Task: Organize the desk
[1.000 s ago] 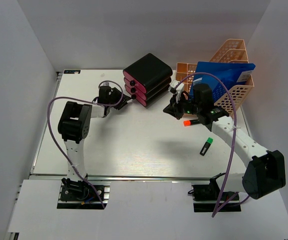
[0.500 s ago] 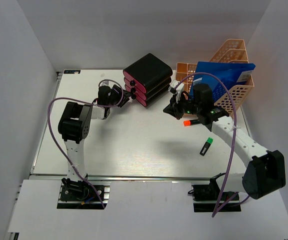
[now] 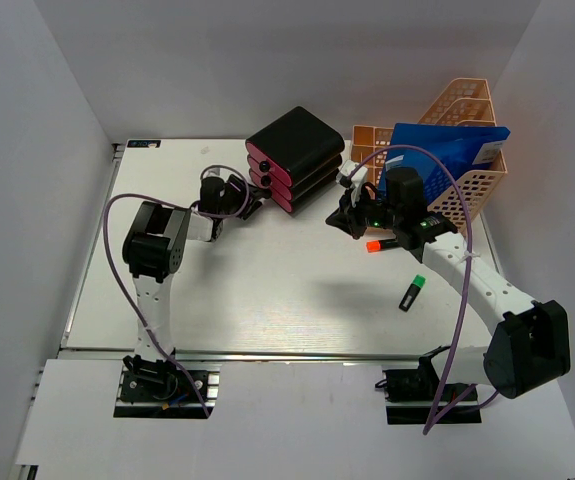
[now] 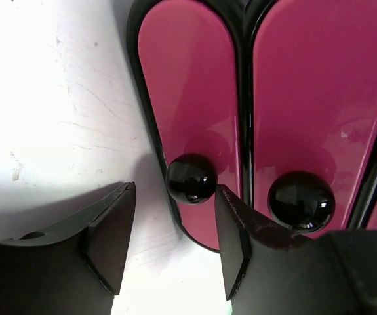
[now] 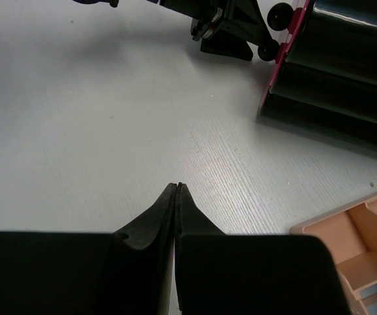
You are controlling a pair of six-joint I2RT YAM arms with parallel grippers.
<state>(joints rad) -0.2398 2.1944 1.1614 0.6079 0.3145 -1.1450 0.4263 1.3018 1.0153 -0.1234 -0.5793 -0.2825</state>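
Surface: we see a white surface (image 3: 267, 300) with a metal rail along its near edge. It carries everything and is walled in on three sides.
Drawer box: a black drawer box (image 3: 295, 158) with pink fronts stands close to the surface's far edge, turned at an angle.
Left fingers: the left fingers (image 3: 253, 204) are at the front of the drawer box and spread apart. The round black knob (image 4: 191, 178) of the lowest drawer sits between the tips, and they are not clamped on it.
Right fingers: the right fingers (image 5: 177, 191) are just right of the drawer box, pressed together with nothing between them.
Right of the drawer box: a peach file rack (image 3: 472, 185) holding a blue folder (image 3: 447, 150) crowds the far right corner.
Nearer than the drawer box, to the right: a green-capped marker (image 3: 413, 292) lies alone.
Open room: we see a wide bare stretch from the drawer box front to the rail, and bare surface left of the box out to the left edge.
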